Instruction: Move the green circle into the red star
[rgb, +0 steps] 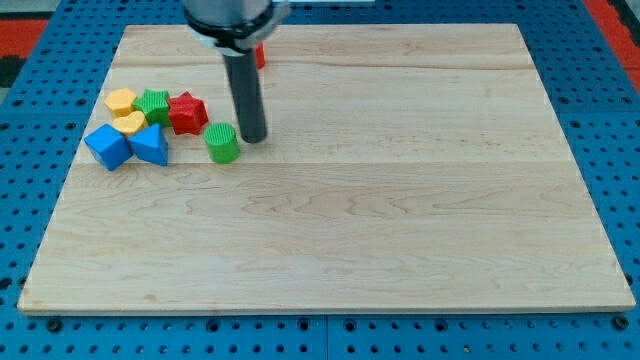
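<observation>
The green circle (223, 143) is a short cylinder on the wooden board, left of centre. The red star (187, 112) lies a little up and to the left of it, with a small gap between them. My tip (253, 137) rests on the board just right of the green circle, very close to its right side; I cannot tell if it touches.
A cluster sits left of the red star: a green star (154, 103), a yellow hexagon (121, 100), a yellow heart (130, 123), a blue cube (108, 146) and a blue triangle (151, 145). A red block (259, 54) shows partly behind the rod near the top edge.
</observation>
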